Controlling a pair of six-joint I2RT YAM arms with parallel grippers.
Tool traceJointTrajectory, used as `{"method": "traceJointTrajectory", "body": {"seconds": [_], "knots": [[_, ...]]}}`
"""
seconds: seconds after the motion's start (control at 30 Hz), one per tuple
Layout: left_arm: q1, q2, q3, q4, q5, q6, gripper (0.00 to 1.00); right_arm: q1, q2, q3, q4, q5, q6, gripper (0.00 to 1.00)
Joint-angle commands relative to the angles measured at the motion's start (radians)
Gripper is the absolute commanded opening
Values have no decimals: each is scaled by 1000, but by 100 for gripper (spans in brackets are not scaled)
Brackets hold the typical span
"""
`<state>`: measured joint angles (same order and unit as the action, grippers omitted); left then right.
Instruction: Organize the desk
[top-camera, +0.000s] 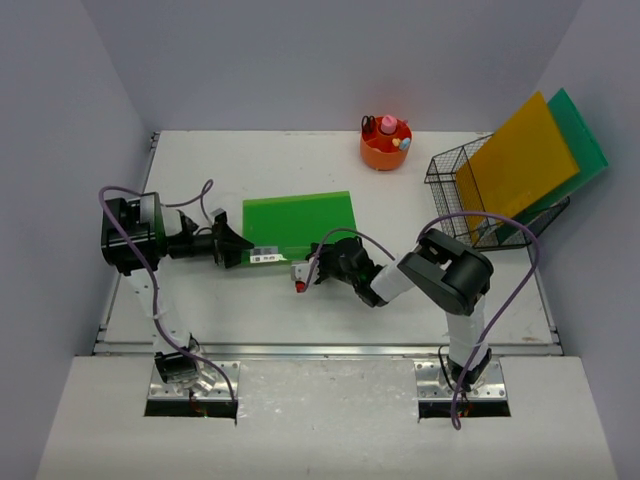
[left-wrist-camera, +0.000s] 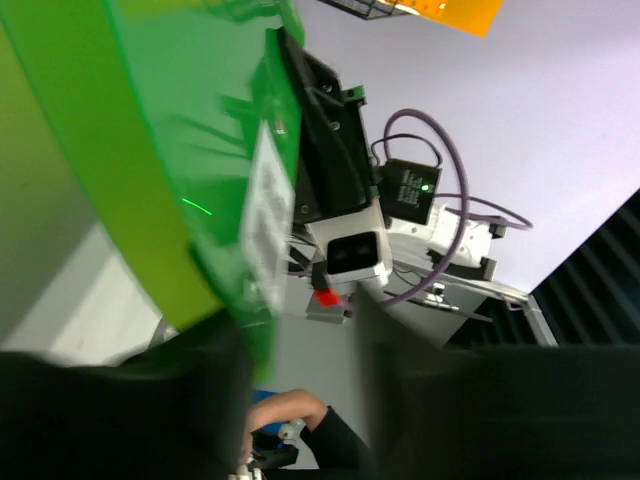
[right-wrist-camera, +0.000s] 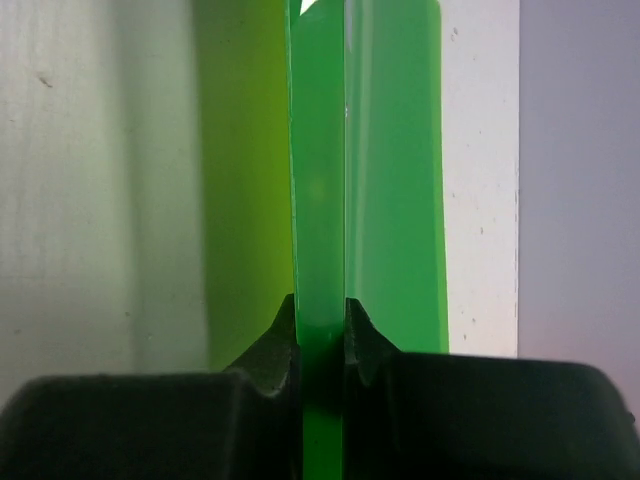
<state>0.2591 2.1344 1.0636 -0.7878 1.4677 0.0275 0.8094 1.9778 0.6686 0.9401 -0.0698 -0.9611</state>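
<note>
A translucent green folder (top-camera: 300, 222) lies in the middle of the white desk (top-camera: 250, 310), with a white label (top-camera: 265, 256) at its near left corner. My right gripper (top-camera: 328, 252) is shut on the folder's near edge; in the right wrist view both fingertips press on the thin green sheet (right-wrist-camera: 320, 200) at the right gripper (right-wrist-camera: 320, 320). My left gripper (top-camera: 236, 246) is at the folder's left edge. In the left wrist view the left gripper (left-wrist-camera: 300, 395) has its jaws apart, and the folder (left-wrist-camera: 150, 150) runs alongside one finger (left-wrist-camera: 120, 400) with open space between the fingers.
An orange pen cup (top-camera: 386, 146) stands at the back. A black wire basket (top-camera: 455, 175) at the right holds an orange folder (top-camera: 522, 160) and a green one (top-camera: 585, 150), both upright. Lavender walls enclose the desk. A metal rail (top-camera: 320, 350) runs along the front edge.
</note>
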Motion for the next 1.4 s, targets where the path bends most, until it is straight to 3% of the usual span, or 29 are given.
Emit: {"method": "traceJointTrajectory", "body": {"seconds": [0.0, 0.07, 0.13, 0.2, 0.33, 0.4, 0.5, 0.6, 0.73, 0.83, 0.9, 0.97, 1.23, 1.37], "knots": [[24, -62, 62, -90, 105, 143, 54, -2, -65, 12, 117, 8, 26, 0], [42, -68, 168, -205, -5, 288, 59, -1, -114, -11, 107, -18, 27, 0], [72, -84, 297, -289, -121, 402, 73, -2, -163, -25, 62, -33, 37, 0], [106, -149, 389, -219, -257, 401, 90, -1, -198, -27, 20, -41, 51, 0], [106, -369, 405, -2, -492, 390, 100, 0, -239, -21, -44, -45, 53, 0], [42, -488, 369, 75, -617, 553, 100, 0, -252, -9, -94, -54, 49, 0], [-59, -653, 246, 183, -690, 638, 100, 2, -258, 9, -139, -62, 46, 0], [-160, -799, 115, 255, -705, 728, 100, 1, -265, 35, -227, -66, 56, 0], [-327, -928, 23, 207, -699, 852, 100, 1, -273, 74, -345, -56, 89, 0], [-387, -941, -14, 140, -706, 923, 93, 1, -279, 110, -418, -48, 123, 0], [-439, -942, -40, 115, -729, 945, 79, 1, -289, 122, -469, -52, 167, 0], [-466, -943, -77, 128, -767, 958, 73, 2, -302, 147, -521, -52, 215, 0], [-531, -943, -232, 371, -891, 938, 75, 1, -351, 214, -708, -106, 366, 0], [-537, -918, -301, 517, -965, 931, 67, 1, -389, 180, -711, -154, 378, 0]]}}
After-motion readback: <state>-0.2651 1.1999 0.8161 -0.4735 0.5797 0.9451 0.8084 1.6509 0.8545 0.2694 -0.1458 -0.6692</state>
